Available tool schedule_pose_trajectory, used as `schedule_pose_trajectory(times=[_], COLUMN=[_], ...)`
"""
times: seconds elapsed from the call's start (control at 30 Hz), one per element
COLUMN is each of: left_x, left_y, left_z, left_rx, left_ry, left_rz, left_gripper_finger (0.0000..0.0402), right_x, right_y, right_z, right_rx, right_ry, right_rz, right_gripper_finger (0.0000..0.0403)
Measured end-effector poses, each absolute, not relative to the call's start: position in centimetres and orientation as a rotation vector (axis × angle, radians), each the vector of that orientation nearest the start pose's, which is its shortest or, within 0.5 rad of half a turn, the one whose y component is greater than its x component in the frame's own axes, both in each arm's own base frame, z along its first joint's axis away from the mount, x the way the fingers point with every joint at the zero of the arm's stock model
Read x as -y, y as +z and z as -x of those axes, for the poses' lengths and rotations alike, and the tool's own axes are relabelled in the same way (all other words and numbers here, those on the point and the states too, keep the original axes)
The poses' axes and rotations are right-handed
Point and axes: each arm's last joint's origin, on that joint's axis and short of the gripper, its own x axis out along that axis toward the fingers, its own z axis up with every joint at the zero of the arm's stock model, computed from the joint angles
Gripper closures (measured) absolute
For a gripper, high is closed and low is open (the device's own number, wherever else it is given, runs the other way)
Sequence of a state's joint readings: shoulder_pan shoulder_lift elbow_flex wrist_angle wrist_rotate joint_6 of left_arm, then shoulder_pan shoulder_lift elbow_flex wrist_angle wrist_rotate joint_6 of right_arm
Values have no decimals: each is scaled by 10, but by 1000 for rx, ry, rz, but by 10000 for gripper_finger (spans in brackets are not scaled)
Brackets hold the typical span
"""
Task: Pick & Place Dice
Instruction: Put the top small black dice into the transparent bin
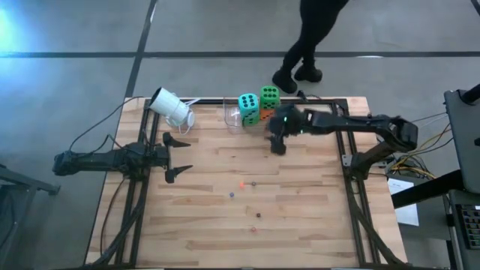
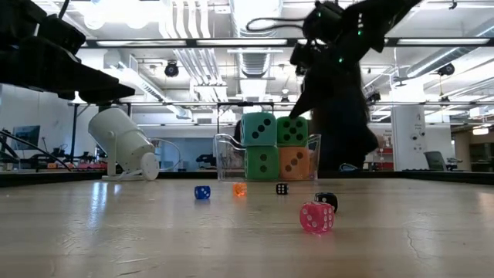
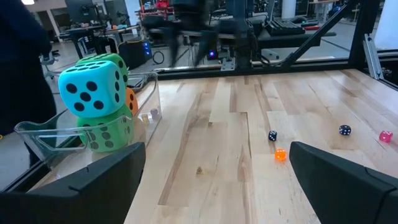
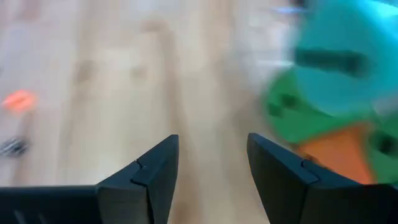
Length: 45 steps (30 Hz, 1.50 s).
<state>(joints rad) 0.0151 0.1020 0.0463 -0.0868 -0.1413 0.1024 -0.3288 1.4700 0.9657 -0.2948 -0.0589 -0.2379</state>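
Teal, green and orange-red soft cubes (image 1: 257, 106) sit stacked just beside the empty, half-parted right gripper (image 1: 278, 142), which I judge must next fetch a tiny coloured die (image 1: 242, 183).

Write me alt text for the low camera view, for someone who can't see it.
Four big soft dice, teal and green above green and orange, sit stacked in a clear container at the far side of a wooden table. Tiny dice dot the foreground; a tilted white lamp-like device stands left.
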Motion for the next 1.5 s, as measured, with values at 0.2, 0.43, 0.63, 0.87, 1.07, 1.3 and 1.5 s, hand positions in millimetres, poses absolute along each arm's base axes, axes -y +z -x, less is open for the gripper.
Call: schedule_pose_trajectory(times=[0.2, 0.43, 0.63, 0.87, 1.07, 1.3, 1.5], left_x=[-6, -6, -6, -6, -6, -6, -6], left_y=[163, 163, 163, 163, 163, 163, 163], left_z=[-101, -101, -101, -101, -101, -101, -101], left_rx=[-150, -150, -151, -150, -150, -150, -150], left_ry=[149, 149, 149, 148, 148, 149, 149], left_rz=[-111, -111, -111, -111, -111, -111, -111], left_gripper_finger=[2, 2, 2, 2, 2, 2, 2], right_x=[36, -6, -26, -49, -57, -60, -61], right_y=[222, 200, 174, 147, 143, 129, 113], right_z=[-298, -305, -307, -317, -322, -326, -330], right_rx=[-826, -778, -844, -849, -784, -795, -797], right_ry=[54, 57, -95, -127, -172, -214, -231], right_rz=[188, 172, 112, -27, -113, -125, -150], right_gripper_finger=[216, 216, 216, 216, 216, 216, 216])
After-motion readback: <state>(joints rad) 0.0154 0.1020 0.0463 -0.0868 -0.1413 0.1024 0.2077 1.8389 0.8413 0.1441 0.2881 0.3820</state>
